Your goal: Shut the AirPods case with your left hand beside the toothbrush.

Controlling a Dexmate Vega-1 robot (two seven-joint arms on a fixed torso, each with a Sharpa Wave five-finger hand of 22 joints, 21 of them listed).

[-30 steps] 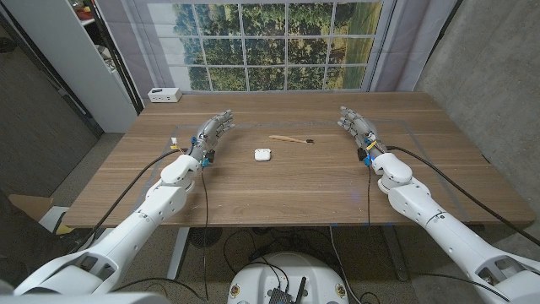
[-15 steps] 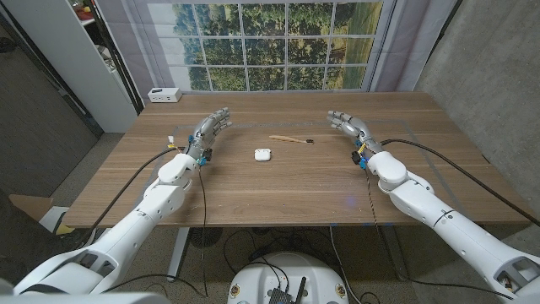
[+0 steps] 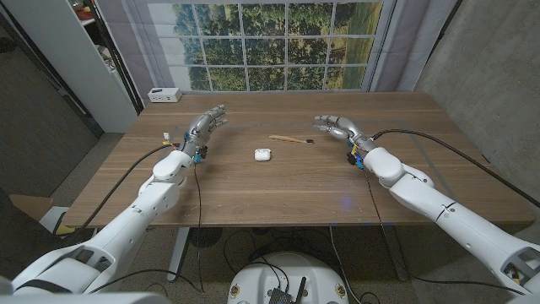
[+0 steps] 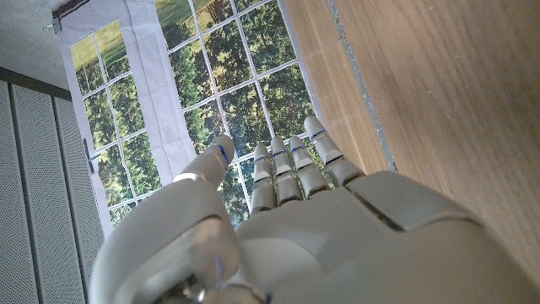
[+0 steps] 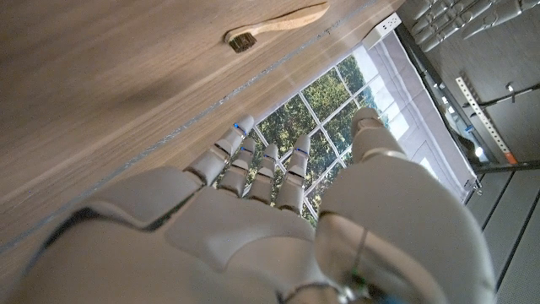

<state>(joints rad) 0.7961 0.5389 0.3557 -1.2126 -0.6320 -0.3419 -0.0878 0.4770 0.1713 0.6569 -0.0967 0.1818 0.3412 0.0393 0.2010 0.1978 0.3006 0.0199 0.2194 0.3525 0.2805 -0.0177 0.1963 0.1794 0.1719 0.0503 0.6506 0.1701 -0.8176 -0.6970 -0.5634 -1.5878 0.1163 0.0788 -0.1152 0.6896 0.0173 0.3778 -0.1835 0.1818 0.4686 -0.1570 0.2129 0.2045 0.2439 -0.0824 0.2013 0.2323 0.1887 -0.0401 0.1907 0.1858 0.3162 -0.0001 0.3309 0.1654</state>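
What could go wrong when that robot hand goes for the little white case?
The AirPods case is small and sits loose on the smooth table, so a push from the left robot hand may slide it instead of closing it. The toothbrush lies close behind and could get knocked. The right robot hand hovers near the toothbrush too.
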